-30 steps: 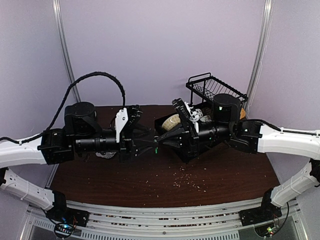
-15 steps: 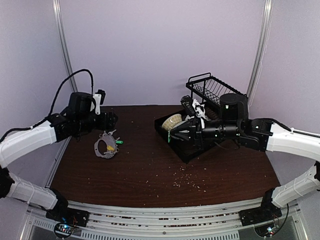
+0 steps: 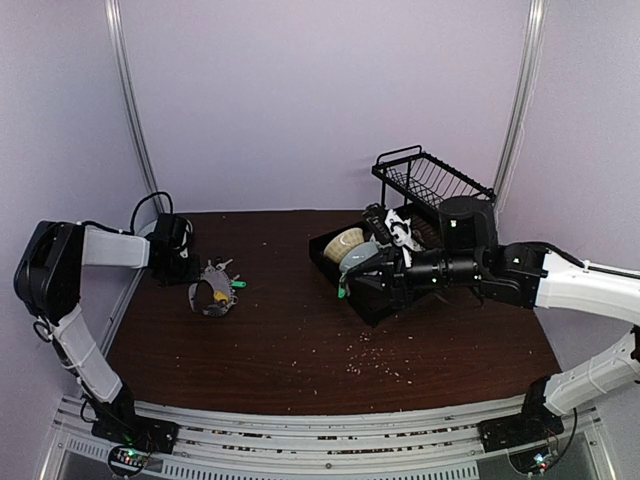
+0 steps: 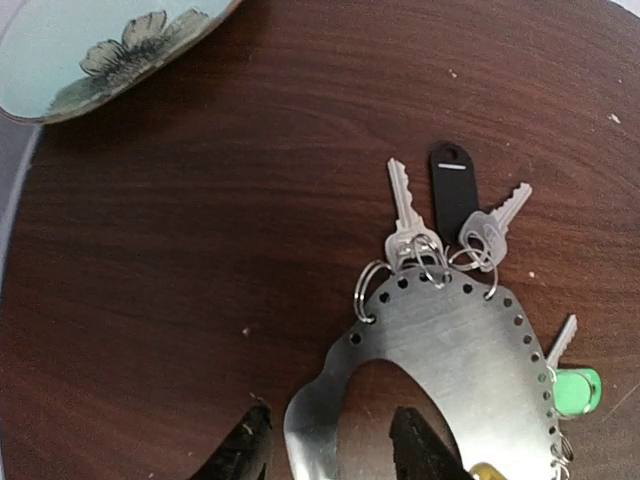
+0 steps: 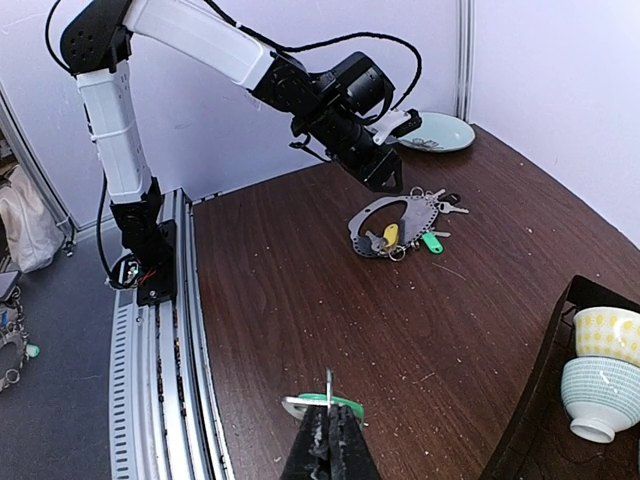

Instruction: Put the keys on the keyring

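The keyring (image 3: 212, 290) is a flat silver horseshoe-shaped band with holes along its edge, lying on the table at the left. Several keys hang from it: silver keys (image 4: 405, 215), a black tag (image 4: 455, 185), a green tag (image 4: 577, 390) and a yellow head (image 5: 390, 236). My left gripper (image 4: 330, 450) stands low over it, its dark fingers (image 4: 245, 445) apart on either side of the band (image 4: 312, 425) without touching it. My right gripper (image 5: 330, 430) hangs above the table's middle, shut on a green-tagged key (image 5: 325, 403), also seen as a green speck (image 3: 341, 292).
A pale blue flowered plate (image 4: 100, 50) lies at the far left corner. A black tray (image 3: 372, 300) holds stacked bowls (image 5: 603, 360) at the right, with a wire dish rack (image 3: 430, 180) behind it. Crumbs dot the table; metal rails (image 5: 160, 330) run along its near edge.
Both grippers had met over the table's middle. The left arm has swung back left and down to the keyring. The right gripper has drawn back slightly with the green key.
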Tool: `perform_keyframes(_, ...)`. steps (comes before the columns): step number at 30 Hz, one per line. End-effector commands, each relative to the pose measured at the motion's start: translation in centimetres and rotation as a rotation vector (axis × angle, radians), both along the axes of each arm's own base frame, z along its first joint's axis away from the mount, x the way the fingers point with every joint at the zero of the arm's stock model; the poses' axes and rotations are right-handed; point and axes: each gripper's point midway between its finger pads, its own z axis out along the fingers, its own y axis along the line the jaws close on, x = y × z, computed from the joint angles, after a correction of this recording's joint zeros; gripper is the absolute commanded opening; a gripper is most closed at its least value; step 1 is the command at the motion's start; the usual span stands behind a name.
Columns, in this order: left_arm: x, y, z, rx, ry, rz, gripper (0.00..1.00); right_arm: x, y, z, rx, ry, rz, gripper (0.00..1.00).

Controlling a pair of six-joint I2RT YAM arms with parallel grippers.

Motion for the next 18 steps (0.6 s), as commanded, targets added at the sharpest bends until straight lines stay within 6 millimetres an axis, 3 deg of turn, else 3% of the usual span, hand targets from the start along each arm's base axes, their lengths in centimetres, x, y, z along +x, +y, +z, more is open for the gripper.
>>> perform_keyframes(1,3.1,-1.0,-0.1,-0.107,-0.072,-0.049,0.42,0.2,-0.7,0.4,-0.004,-0.028,-0.024,0.00)
perform_keyframes(12,6.9,-1.1,-0.9,-0.064,-0.111,-0.074,0.42,0.1,-0.8,0.5,-0.005,-0.023,-0.016,0.00)
perform_keyframes(18,7.3,-0.2,-2.7,-0.013,-0.052,-0.040,0.23,-0.2,-0.8,0.7,0.001,-0.019,-0.011,0.00)
